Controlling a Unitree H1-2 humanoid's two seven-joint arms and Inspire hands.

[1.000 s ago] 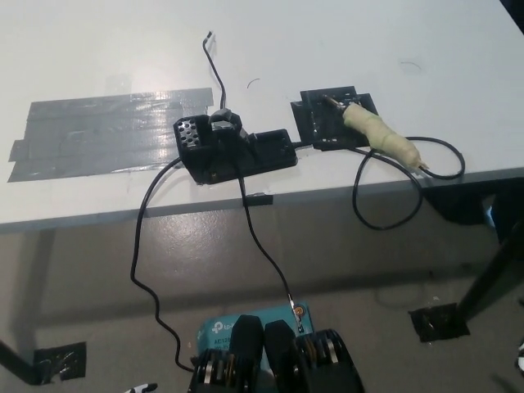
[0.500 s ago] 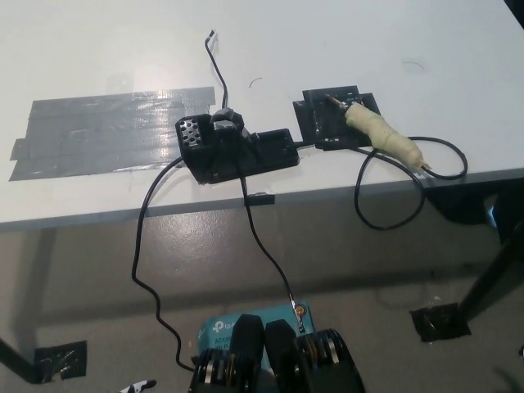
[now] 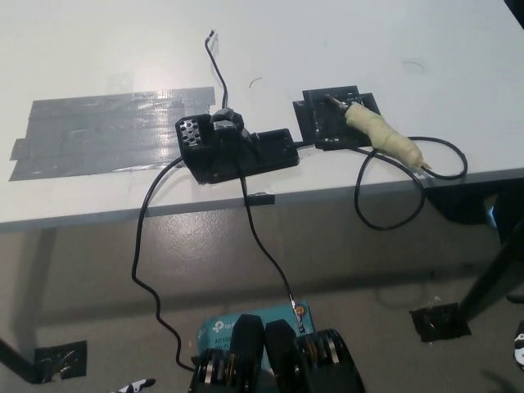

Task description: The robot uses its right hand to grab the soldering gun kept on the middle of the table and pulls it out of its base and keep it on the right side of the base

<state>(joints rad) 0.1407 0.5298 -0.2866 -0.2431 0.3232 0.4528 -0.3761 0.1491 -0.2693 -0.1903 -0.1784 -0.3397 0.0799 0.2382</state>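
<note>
Head view: soldering gun (image 3: 379, 136) lies on bench (image 3: 327, 41) w/ tip on black pad (image 3: 321, 123), right of base (image 3: 237, 151); robot hand state can't tell.

Grey tape patch (image 3: 98, 131) on white table (image 3: 327, 41), left side; teal box (image 3: 221, 327) on floor.

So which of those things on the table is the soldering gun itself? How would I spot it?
Start at the white table and find the black base near its front edge, beside the grey tape patch. Just right of the base lies a small black pad; the soldering gun rests across it. It is the only pale, cream-wrapped handle, with a black cord looping off the table edge.
</note>
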